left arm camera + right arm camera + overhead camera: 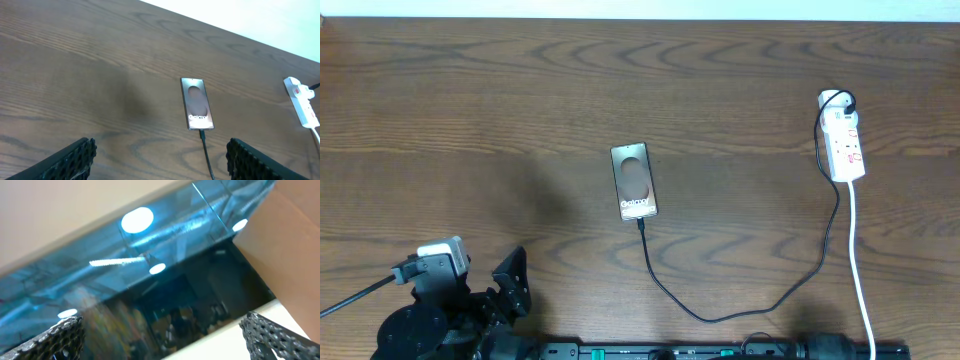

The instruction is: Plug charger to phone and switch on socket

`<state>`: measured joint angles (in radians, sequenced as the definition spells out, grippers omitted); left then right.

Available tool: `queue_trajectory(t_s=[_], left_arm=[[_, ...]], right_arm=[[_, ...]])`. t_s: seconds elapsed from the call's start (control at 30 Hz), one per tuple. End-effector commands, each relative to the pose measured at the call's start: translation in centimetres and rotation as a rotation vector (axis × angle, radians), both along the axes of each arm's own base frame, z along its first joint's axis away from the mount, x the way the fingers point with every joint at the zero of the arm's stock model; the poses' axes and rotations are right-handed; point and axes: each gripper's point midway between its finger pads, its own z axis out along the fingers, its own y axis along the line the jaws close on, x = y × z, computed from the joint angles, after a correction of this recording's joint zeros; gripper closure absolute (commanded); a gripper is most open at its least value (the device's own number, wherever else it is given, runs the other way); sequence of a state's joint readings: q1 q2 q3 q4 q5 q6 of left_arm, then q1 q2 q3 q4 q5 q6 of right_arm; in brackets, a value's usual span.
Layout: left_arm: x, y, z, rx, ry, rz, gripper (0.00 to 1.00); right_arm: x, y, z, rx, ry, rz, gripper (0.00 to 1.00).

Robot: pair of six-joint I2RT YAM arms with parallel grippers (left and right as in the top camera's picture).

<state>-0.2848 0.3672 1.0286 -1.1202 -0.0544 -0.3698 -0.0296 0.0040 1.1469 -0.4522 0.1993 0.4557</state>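
You read "Galaxy" in white on the phone (634,182), flat at mid table (470,120), grey-gold w/ dark oval. Charger (645,245) meets its near edge and runs to the socket (844,145) at the right, w/ red marks. Wide bare wood lies to the left. Left gripper (161,150) has its fingers apart; right gripper (162,325) too

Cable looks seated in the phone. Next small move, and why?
Probably bring the right end effector down toward the socket, to switch it on. The charger already meets the lower edge of the phone and its plug sits at the socket's far end, so only the switching seems left. The socket lies on the right side, and the right wrist camera points away from it.
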Motion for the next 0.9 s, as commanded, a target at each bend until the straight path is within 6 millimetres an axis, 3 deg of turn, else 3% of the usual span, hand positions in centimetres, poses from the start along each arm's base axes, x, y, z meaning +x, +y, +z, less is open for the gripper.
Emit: queue_trajectory(t_s=[0.0,0.23,0.5,0.67,0.87], left_arm=[[-0.1,-0.1,-0.1,-0.008,0.002,0.0,0.15],[-0.1,-0.1,-0.1,-0.008,0.002,0.0,0.15],[-0.1,-0.1,-0.1,-0.008,0.002,0.0,0.15],[-0.1,-0.1,-0.1,-0.008,0.002,0.0,0.15],[-0.1,-0.1,-0.1,-0.008,0.002,0.0,0.15]], right_arm=[[3.1,-0.2,-2.0,0.032,0.075,0.022,0.01],[9.4,-1.4,-7.2,0.181,0.204,0.035,0.01],[17.0,-2.2,-16.5,0.464,0.336,0.106,0.01],[21.0,-1.7,-21.7,0.452,0.384,0.132,0.01],[24.2,-0.1,-26.6,0.318,0.401,0.187,0.01]])
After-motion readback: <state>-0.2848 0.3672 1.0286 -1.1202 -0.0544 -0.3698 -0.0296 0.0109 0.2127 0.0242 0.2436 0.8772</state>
